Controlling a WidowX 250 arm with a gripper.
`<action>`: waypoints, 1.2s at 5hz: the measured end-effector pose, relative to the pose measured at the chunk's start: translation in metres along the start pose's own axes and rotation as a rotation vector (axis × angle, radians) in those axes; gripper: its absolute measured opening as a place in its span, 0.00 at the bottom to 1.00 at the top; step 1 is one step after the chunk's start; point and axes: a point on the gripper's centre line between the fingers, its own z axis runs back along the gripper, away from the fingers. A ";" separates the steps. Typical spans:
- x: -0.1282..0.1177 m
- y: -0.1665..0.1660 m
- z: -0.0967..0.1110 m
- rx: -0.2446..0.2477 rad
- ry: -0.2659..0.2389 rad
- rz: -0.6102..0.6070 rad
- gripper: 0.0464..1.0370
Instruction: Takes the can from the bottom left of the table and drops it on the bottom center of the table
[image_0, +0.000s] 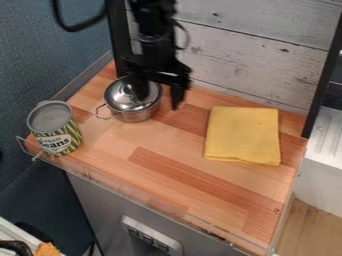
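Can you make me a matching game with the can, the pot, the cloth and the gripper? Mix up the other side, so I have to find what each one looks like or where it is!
Things:
1. can
2. pot
3. cloth
4. gripper

Clues:
A. yellow and folded flat
B. black and hanging down
C. green stripes, at the left end of the table
D. round and shiny silver

Right pairs: 1-C, 2-D, 3-A, 4-B
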 end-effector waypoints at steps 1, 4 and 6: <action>-0.013 0.047 0.003 0.002 0.020 0.062 0.96; -0.021 0.139 -0.008 0.044 0.051 0.252 0.96; -0.057 0.134 -0.034 0.047 0.151 0.334 0.96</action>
